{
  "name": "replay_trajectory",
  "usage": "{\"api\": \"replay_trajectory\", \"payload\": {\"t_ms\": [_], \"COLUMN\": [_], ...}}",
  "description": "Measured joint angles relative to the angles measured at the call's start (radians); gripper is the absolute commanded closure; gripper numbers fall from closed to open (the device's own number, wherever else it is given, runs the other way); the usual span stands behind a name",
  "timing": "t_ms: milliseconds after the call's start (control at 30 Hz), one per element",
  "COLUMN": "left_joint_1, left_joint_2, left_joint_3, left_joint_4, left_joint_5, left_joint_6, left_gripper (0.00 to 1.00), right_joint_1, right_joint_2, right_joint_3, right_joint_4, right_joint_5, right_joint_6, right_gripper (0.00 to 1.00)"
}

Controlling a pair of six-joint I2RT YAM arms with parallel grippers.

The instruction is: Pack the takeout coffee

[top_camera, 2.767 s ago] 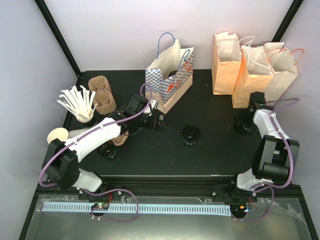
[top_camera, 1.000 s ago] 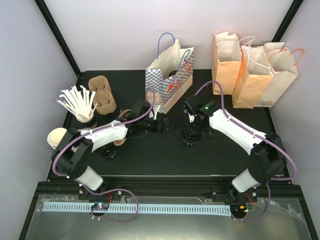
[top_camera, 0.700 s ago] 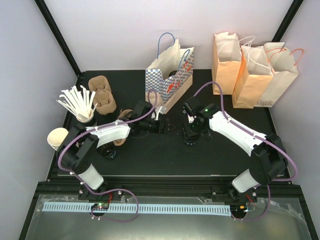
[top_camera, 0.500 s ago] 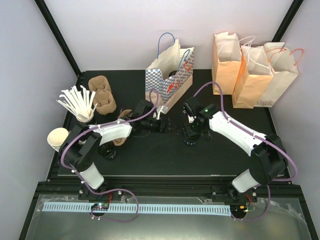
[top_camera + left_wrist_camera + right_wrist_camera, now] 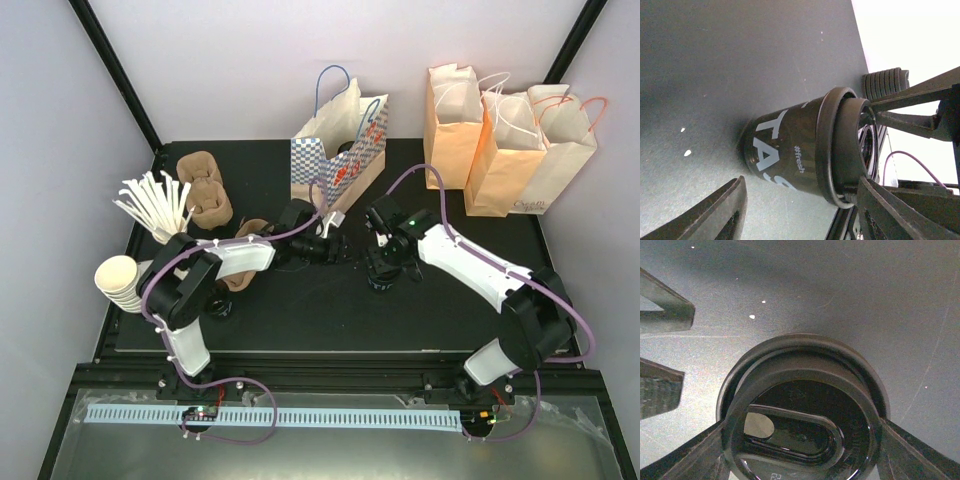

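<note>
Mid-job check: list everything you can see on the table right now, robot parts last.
takeout coffee: one, black with white lettering and a black lid, upright mid-table
checked bag: one, blue-and-white on kraft, back centre, open
paper bags: three, pale orange, back right, standing together
cup carriers: brown pulp, back left; another brown piece partly under the left arm
stirrers: a white bundle standing in a cup, left side
stacked cups: one cream stack, left edge
round black item: one, near left, too small to identify
table: one, black
left gripper: open, fingers just short of the coffee, to its left
right gripper: above the coffee, jaws against its lid
</note>
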Motion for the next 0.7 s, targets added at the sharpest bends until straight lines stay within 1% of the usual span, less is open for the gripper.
{"api": "replay_trajectory", "payload": {"t_ms": [100,267,567,700], "left_joint_1": [-0.006,-0.016,-0.022,-0.023], "left_joint_2": [0.021,0.054,0.124,0.159], "left_joint_3": [0.019,0.051,0.112,0.134], "left_joint_4": [0.014,0.027,0.051,0.092], "left_joint_5": [0.012,0.031,0.059,0.071], "left_joint_6": [-0.005,-0.010,-0.023,-0.036], "left_gripper": [0.38,0.40,0.49,0.50], "right_joint_1": [0.000,0.000,-0.002,-0.003], "right_joint_2": [-0.009,-0.010,-0.021,-0.025], "right_joint_3": [-0.011,-0.014,-0.032,-0.040], "right_joint_4": [0.011,0.018,0.041,0.053], "right_joint_5": [-0.010,-0.013,-0.018,-0.023], "right_joint_6": [-0.004,-0.016,-0.021,-0.026], "right_gripper": [0.28,0.28,0.29,0.31]}}
